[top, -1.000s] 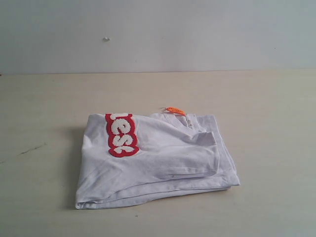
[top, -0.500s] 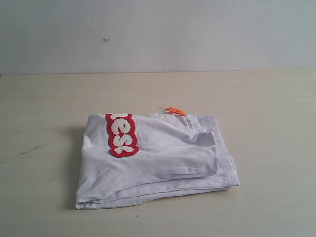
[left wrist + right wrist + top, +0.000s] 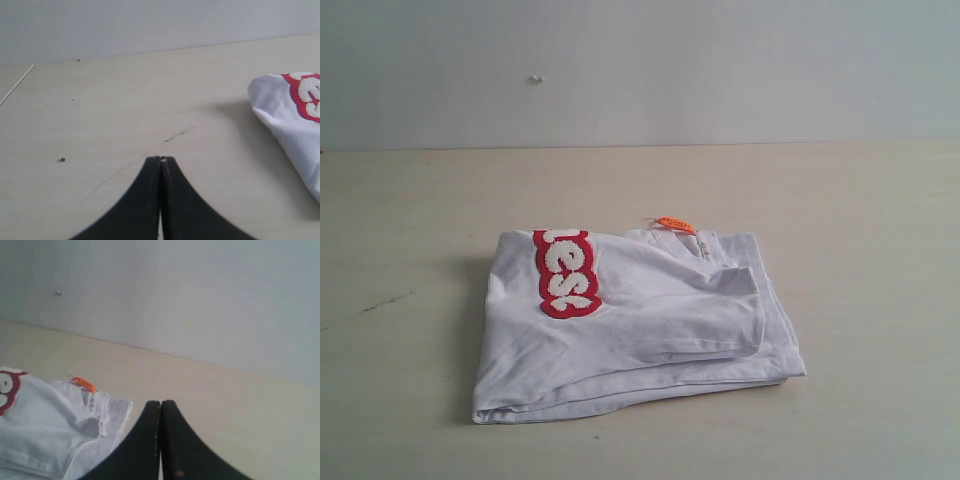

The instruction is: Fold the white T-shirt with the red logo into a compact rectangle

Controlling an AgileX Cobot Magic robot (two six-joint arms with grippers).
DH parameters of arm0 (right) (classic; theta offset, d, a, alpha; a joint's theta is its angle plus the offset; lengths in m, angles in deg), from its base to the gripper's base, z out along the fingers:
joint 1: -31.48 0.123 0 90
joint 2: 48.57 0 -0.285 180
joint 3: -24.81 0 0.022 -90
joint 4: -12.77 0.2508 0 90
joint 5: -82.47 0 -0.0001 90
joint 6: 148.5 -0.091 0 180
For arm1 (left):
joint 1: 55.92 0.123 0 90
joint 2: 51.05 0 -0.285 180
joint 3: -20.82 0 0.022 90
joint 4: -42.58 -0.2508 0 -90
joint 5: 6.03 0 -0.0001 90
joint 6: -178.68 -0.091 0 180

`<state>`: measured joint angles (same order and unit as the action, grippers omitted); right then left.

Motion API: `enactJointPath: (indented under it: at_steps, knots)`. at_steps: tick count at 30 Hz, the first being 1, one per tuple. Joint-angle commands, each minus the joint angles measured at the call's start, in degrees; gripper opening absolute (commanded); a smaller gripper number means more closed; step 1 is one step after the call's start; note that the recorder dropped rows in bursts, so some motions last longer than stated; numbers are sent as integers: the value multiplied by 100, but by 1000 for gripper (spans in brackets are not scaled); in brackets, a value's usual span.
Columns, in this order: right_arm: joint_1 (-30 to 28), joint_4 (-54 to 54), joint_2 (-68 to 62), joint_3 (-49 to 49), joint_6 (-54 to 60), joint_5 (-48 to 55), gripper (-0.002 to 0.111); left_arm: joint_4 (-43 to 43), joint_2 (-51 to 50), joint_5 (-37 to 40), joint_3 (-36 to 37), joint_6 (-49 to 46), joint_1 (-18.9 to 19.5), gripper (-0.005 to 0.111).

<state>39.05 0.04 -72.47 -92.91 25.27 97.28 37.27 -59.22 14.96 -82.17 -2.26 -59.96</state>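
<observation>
- The shirt (image 3: pixel 640 330) lies at the middle of the table (image 3: pixel 860 200) in the exterior view. It is folded into a rough rectangle with soft corners.
- It is limp white cotton in several stacked layers, whose edges show as thin steps along the 6 o'clock side.
- The logo (image 3: pixel 565 273) sits at the bundle's 10 to 11 o'clock corner. It is a red patch with fuzzy, rounded white letters, and it starts at the 12 o'clock fold, so only some letters show.
- A small oval orange tag (image 3: pixel 675 224) pokes out past the 12 o'clock edge.
- A sleeve (image 3: pixel 730 300) lies on top toward 3 o'clock, its hem forming a raised lip. Shallow creases cross the top layer.
- The 9 o'clock side is a rounded fold casting a shadow, and the 5 o'clock corner juts out to a point.
- The table is pale, matte and flat with a faint wood grain. Its surface shows all round the shirt, widest at 3 and 9 o'clock and narrowest at 6.
- A thin dark scratch (image 3: pixel 382 304) marks the table at 9 o'clock.
- A plain grey-blue wall (image 3: pixel 720 70) with one tiny speck (image 3: pixel 535 79) meets the table's far edge at 12 o'clock.
- The left claw (image 3: pixel 161 161) has smooth, curved black fingers. It is clenched tip to tip on nothing, over table well apart from the shirt's logo end.
- The right claw (image 3: pixel 161 404) is clenched the same way and empty, high up and well away from the shirt.
</observation>
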Motion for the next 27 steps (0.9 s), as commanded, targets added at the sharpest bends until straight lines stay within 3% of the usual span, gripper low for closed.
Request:
enactJointPath:
  at_steps: [1, 13, 22, 27]
  knots:
    - [-22, 1273, 29, 26, 1510, -3, 0, 46, 38, -40, 21, 54, 10, 0]
    - [-22, 1164, 1173, 26, 1498, 195, 0, 46, 38, -40, 21, 54, 10, 0]
    - [-22, 1023, 1340, 66, 786, 665, 0, 46, 38, -40, 21, 54, 10, 0]
    - [-346, 706, 1340, 650, 759, 63, 0, 46, 38, -40, 21, 54, 10, 0]
